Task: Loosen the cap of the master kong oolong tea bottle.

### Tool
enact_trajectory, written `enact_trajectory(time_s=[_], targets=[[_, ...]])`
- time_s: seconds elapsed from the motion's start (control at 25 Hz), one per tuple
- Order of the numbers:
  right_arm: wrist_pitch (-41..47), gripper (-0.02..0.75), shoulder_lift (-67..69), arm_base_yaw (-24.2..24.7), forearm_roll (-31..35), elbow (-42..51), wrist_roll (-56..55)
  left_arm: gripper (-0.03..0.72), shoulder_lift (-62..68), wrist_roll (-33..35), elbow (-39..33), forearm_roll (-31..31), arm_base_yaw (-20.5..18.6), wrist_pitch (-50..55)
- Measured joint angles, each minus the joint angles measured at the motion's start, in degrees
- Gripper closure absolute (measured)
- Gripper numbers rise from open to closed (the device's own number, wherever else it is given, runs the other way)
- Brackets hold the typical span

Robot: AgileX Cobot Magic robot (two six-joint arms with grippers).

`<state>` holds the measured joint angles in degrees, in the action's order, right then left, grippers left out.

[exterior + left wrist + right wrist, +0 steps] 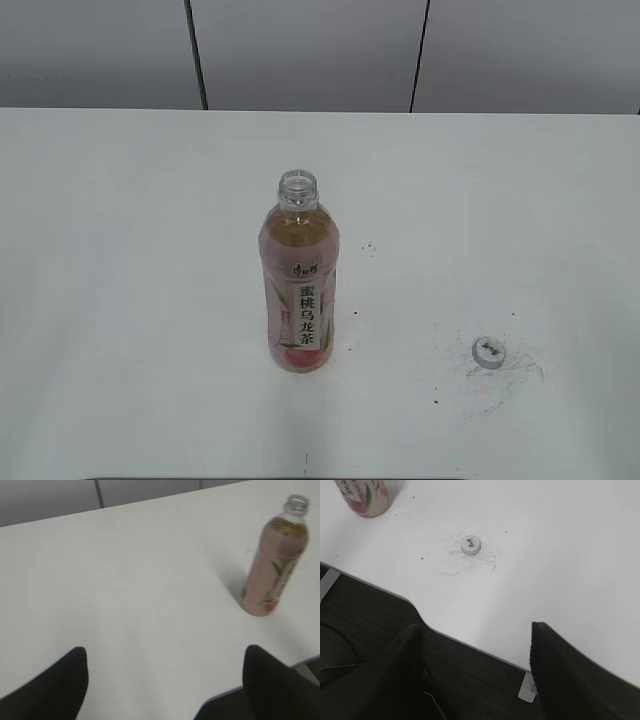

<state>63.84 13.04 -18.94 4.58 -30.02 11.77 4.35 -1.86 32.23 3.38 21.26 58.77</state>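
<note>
The left tool (162, 685) is seen at the bottom of its wrist view as two dark fingers (47, 690) spread wide apart, nothing between them, held over bare bench near its front edge. The right tool (477, 672) is likewise spread wide, its two dark fingers (570, 680) empty and held over the bench's front edge, with dark ribbed flooring below. Neither tool appears in the exterior view.

The flat white bench (130, 250) carries both task items. Near the front edge, on the right side of the exterior view, the small round white-grey plastic screw cap (489, 351) is recorded lying flat, dark printed mark facing up, inside a patch of grey scuff marks and small dark specks. It is well apart from the bottle.

To the left of the cap, about level with it, the tall clear plastic bottle of amber tea (299, 280), with pink peach label and a white vertical strip of black Chinese characters, is noted standing upright. Its threaded neck is open and uncapped. No tool is touching it.

Behind the bench, a grey panelled wall (310, 50) with dark vertical seams is observed.
</note>
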Motion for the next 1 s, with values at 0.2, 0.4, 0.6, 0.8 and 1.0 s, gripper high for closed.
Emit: enact_trajectory(time_s=[0.2, 0.4, 0.6, 0.8, 1.0], targets=[[-0.12, 0.235, -5.45, 11.51, 0.00, 0.09, -0.05, 0.125, -0.25, 0.03, 0.00, 0.00, -13.93, 0.00], [-0.12, 0.235, -12.66, 20.06, -0.16, 0.16, -0.05, 0.125, -3.84, 0.03, -0.07, 0.05, -18.70, -0.06], [0.04, 0.235, -13.39, 20.16, -0.22, 0.16, -0.09, 0.125, -4.72, 0.03, -0.07, 0.11, -18.83, 0.01], [0.04, 0.235, -13.39, 20.16, -0.22, 0.16, -0.09, 0.125, -4.72, 0.03, -0.07, 0.11, -18.83, 0.01], [-0.02, 0.235, -13.39, 20.16, -0.22, 0.16, -0.09, 0.125, -4.72, 0.08, -0.07, 0.11, -18.83, 0.01]])
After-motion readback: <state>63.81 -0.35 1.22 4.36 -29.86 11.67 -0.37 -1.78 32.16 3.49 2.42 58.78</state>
